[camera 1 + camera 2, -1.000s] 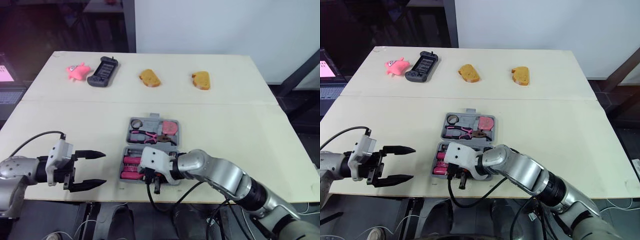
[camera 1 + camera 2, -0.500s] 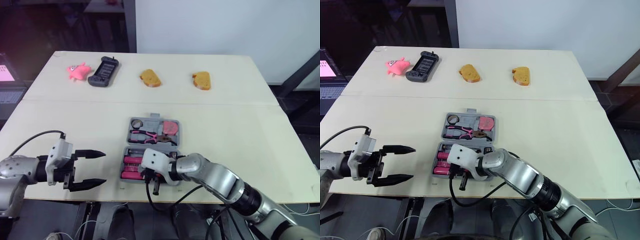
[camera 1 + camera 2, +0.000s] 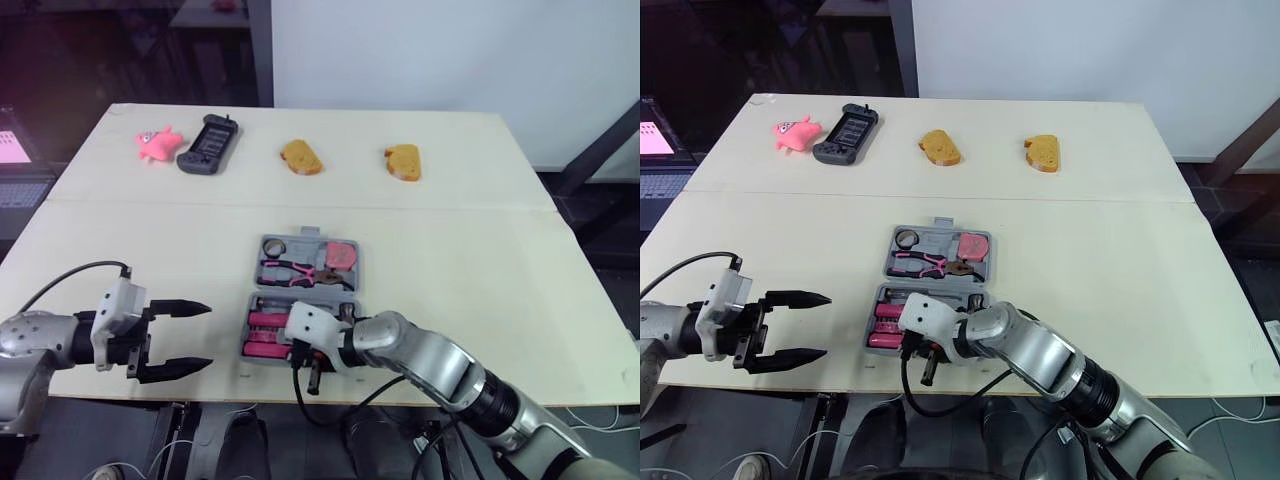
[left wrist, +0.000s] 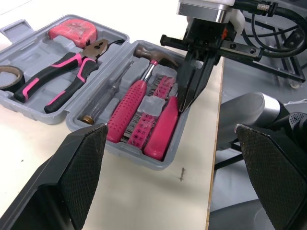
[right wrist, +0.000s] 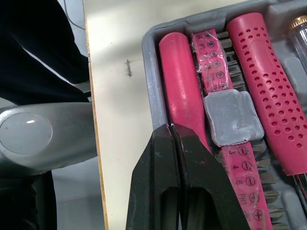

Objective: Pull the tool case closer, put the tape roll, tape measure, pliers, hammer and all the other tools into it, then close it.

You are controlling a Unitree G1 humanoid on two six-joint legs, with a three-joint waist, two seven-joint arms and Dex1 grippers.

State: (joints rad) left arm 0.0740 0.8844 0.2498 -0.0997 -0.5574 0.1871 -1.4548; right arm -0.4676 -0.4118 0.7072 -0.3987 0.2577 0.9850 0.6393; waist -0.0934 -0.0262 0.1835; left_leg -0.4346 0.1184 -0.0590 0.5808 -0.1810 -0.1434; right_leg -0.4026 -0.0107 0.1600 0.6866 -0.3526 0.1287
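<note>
Tools and loose items, by count.
Tool case [image 4: 41, 50], 1, open. Inside it: tape roll [image 3: 272, 245], 1; tape measure [image 4: 72, 29], 1; pliers [image 4: 62, 72], 1 pair; hammer [image 4: 132, 105], 1; screwdriver [image 4: 108, 91], 1; pink-handled tool [image 4: 160, 129], 1; bit rack [image 4: 148, 120], 1, bits too small to count. Outside it: bread slices [image 3: 300, 157] [image 3: 402, 160], 2; pink toy [image 3: 154, 143], 1; handheld console [image 3: 207, 144], 1.

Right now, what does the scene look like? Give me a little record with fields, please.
case: grey, open, near the front edge of the table
far half: tape roll, pliers, tape measure
near half: hammer, bits, pink handle
right gripper: shut, tips at the pink handle
left gripper: open, empty, left of the case
far side of table: pink toy, black handheld, bread slices
still to do: close the case
</note>
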